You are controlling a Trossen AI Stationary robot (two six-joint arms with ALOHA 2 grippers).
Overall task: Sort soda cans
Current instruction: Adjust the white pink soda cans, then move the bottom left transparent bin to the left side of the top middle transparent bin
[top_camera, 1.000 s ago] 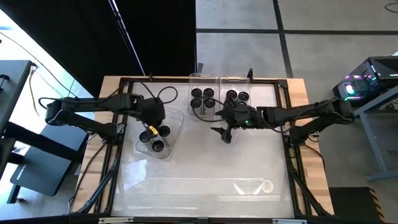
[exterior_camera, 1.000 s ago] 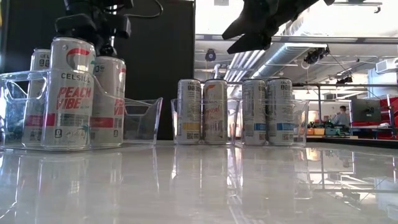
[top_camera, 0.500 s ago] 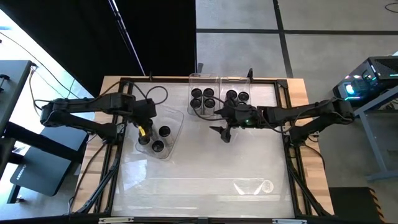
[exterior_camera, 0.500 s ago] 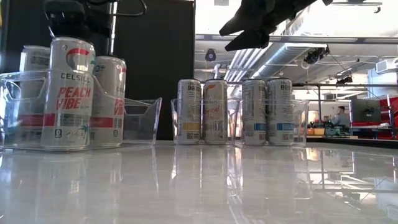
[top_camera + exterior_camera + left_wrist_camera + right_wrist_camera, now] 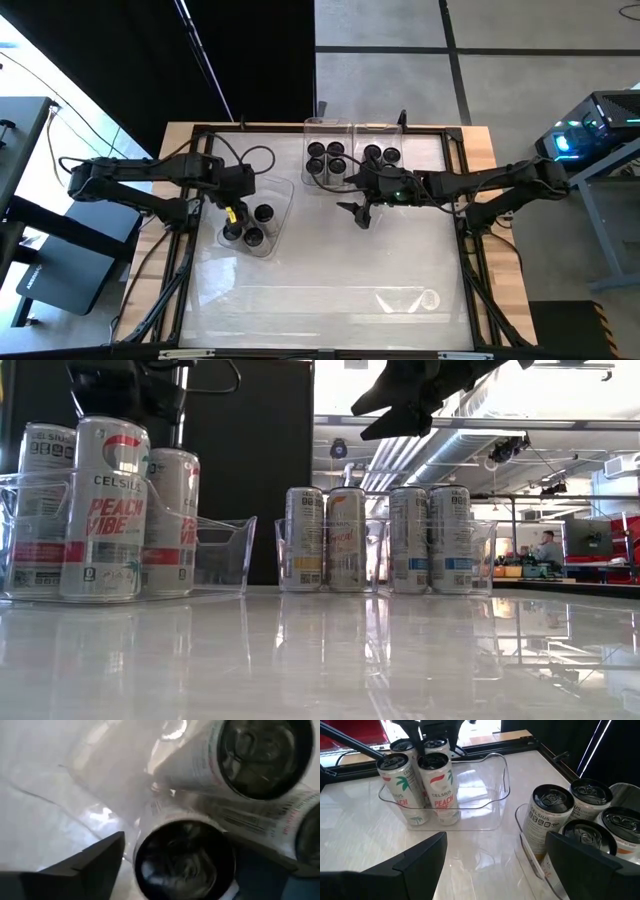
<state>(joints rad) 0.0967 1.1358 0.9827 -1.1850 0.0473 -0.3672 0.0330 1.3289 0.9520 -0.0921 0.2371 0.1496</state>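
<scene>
Left gripper [image 5: 233, 212], left of centre in the high view, hangs just above four cans [image 5: 253, 236] in the left bin [image 5: 283, 200], jaws spread, empty: release step, I judge. Right gripper [image 5: 362, 213], mid-frame, gapes empty. Remaining cans [image 5: 327, 157] fill upper-centre bins; next, close the left gripper again

Left tool [image 5: 232, 207] spread wide, raised; right tool [image 5: 360, 213] spread wide, hovering mid-table.

Shiny metal soda cans [image 5: 105, 510] sit in clear plastic bins [image 5: 225, 555].
</scene>
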